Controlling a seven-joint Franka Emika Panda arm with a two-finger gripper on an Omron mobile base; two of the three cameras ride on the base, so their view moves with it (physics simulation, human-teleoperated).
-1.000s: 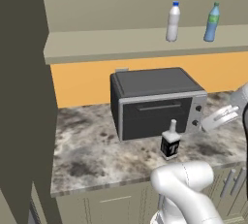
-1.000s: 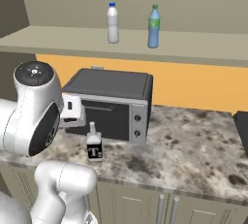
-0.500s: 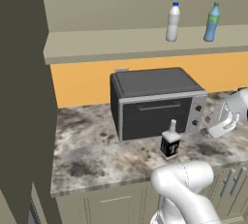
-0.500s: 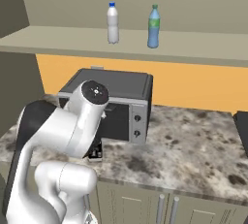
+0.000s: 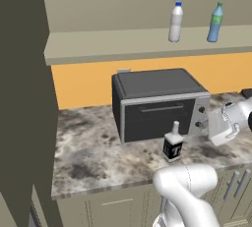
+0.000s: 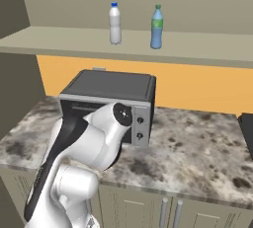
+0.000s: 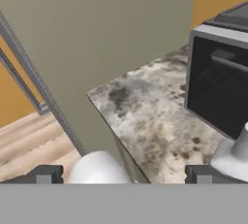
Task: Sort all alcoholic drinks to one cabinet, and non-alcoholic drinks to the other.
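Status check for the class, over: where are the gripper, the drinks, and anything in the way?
Gripper open, empty. T bottle upright on counter before toaster oven. White bottle and blue bottle on shelf. Nothing blocking the T bottle.

White "T" on square bottle [image 5: 173,146] black label.
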